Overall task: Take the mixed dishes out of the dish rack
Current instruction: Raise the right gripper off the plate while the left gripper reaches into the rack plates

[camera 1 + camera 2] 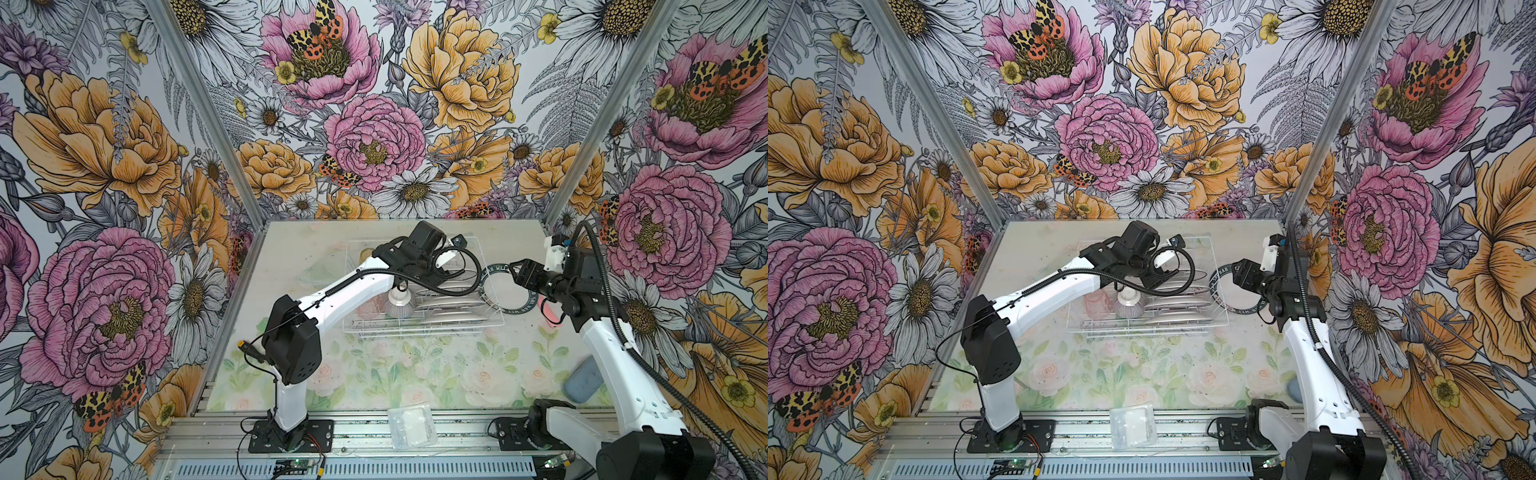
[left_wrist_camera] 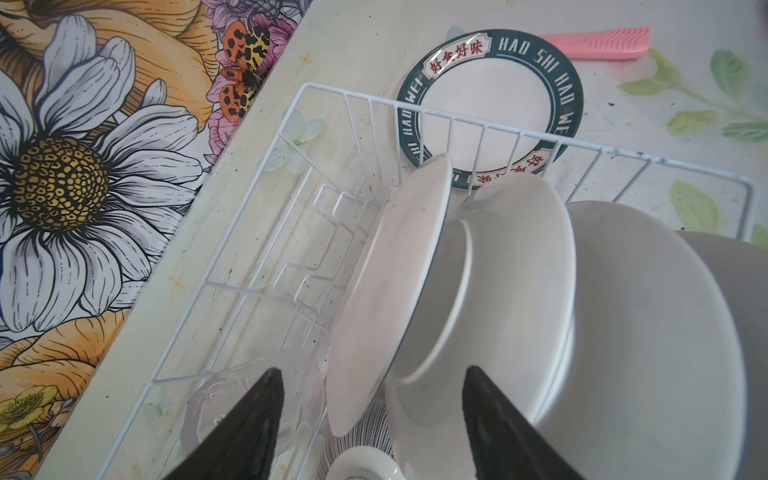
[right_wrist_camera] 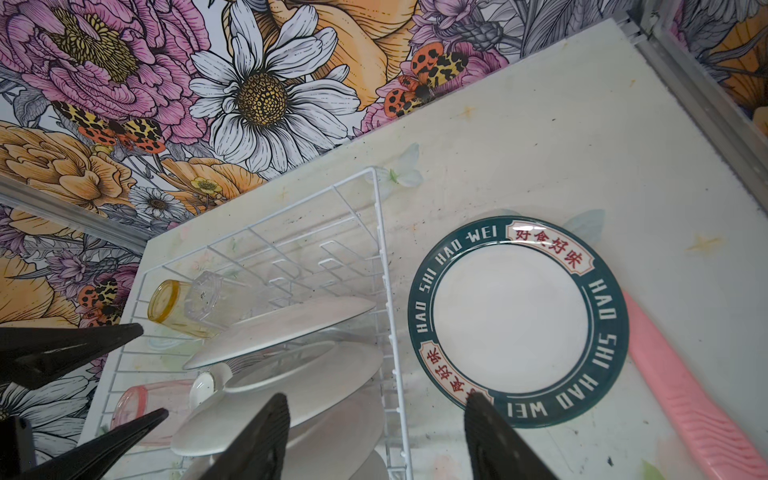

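White dish rack (image 1: 415, 329) holds leaning plates (image 2: 395, 291), perhaps four, tumblers (image 3: 166, 303), an inverted bowl (image 1: 398, 306); one plate (image 3: 511, 320) lies beside.

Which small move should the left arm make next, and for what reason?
Probably lower the left tool slightly and shut it on the end plate. Its jaws stand open but still short of that standing plate's rim, and the plate is not yet lifted out of the dish rack.

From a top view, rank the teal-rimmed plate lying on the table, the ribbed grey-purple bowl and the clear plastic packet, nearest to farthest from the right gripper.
1. Teal-rimmed white plate, flat on the table, beneath the right gripper.
2. Ribbed grey-purple bowl, inside the white wire rack.
3. Clear plastic packet, on the front rail.
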`<state>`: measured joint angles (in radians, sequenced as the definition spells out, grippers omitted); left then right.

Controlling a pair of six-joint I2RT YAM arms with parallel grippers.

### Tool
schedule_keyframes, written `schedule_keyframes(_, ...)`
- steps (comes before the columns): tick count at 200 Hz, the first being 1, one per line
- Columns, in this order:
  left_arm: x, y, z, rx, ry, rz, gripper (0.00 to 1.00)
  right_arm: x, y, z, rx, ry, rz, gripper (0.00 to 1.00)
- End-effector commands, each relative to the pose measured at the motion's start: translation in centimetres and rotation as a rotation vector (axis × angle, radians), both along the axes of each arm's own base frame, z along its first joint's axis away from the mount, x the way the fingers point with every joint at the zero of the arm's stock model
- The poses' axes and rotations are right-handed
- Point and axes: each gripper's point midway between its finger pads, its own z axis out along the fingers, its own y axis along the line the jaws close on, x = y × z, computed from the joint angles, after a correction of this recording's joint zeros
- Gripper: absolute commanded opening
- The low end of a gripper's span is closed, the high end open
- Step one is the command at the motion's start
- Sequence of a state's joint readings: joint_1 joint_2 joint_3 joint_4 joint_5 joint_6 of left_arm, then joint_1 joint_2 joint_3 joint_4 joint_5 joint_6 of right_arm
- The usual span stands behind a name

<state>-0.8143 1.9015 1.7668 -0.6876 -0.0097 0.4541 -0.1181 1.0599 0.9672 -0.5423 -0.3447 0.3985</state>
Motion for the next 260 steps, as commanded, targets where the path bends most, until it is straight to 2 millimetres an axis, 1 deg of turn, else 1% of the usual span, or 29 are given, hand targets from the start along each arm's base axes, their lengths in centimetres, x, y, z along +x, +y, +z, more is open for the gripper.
schedule_keyframes(1,-0.4,-0.8,-0.5,0.040,0.005,-0.064,0.70,0.1,0.3,1.3,-0.012,-0.034,0.023,0.69)
schedule_keyframes(34,0.4,-1.5,-1.2,0.067,-0.006,-0.077,0.70,0.2,0.3,1.4,-0.018,-0.038,0.026,0.69)
schedule_keyframes(78,2.0,-2.3,-2.0,0.114,-0.052,-0.075,0.66,0.1,0.3,1.0,-0.027,-0.032,0.031,0.69)
schedule_keyframes(100,2.8,-2.4,-2.6,0.155,-0.082,-0.069,0.65,0.1,0.3,0.8,-0.030,-0.030,0.034,0.69)
schedule_keyframes(131,3.9,-2.2,-3.2,0.202,-0.118,-0.050,0.59,0.1,0.3,0.8,-0.033,-0.030,0.033,0.69)
schedule_keyframes(147,4.1,-2.3,-3.4,0.213,-0.125,-0.049,0.56,0.1,0.2,0.8,-0.036,-0.032,0.033,0.70)
schedule_keyframes(163,4.4,-2.2,-3.3,0.217,-0.134,-0.044,0.51,0.2,0.2,0.7,-0.037,-0.031,0.033,0.70)
schedule_keyframes(231,5.1,-2.6,-2.7,0.209,-0.177,-0.039,0.40,0.5,0.2,0.6,-0.041,-0.035,0.036,0.70)
schedule_keyframes(260,5.4,-2.6,-2.8,0.221,-0.188,-0.038,0.32,0.6,0.1,0.5,-0.040,-0.035,0.034,0.70)
